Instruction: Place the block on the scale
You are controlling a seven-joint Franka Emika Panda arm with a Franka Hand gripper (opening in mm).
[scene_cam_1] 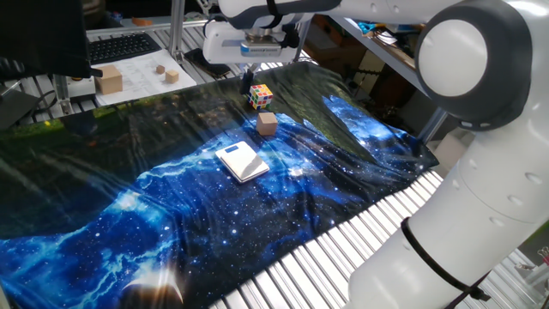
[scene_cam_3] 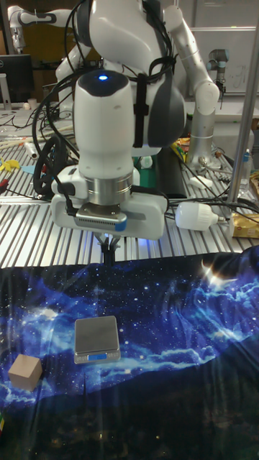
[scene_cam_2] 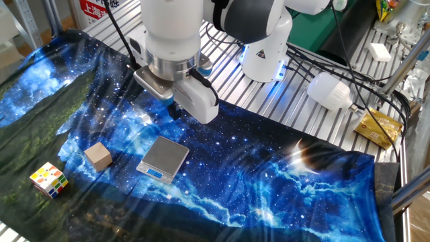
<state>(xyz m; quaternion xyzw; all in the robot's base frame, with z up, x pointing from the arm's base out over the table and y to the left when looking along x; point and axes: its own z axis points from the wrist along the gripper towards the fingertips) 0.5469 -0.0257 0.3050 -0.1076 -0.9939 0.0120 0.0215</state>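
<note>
The block (scene_cam_1: 267, 124) (scene_cam_2: 98, 156) (scene_cam_3: 25, 371), a small light-brown wooden cube, rests on the starry blue cloth. The scale (scene_cam_1: 241, 160) (scene_cam_2: 164, 158) (scene_cam_3: 97, 336), a flat white pad with a grey top, lies about a pad's width from it. Nothing is on the scale. My gripper (scene_cam_1: 249, 79) (scene_cam_3: 109, 251) hangs above the cloth behind both, beyond the scale's far edge in the tall fixed view. Its dark fingers stand close together with nothing between them. In the other fixed view the hand mostly hides them.
A multicoloured puzzle cube (scene_cam_1: 261, 95) (scene_cam_2: 49, 179) sits just beyond the block. A larger tan block (scene_cam_1: 109, 81) and smaller pieces lie on paper at the table's far corner. A white bulb-shaped lamp (scene_cam_2: 329, 91) and a yellow box (scene_cam_2: 378, 126) lie on the slatted table past the cloth.
</note>
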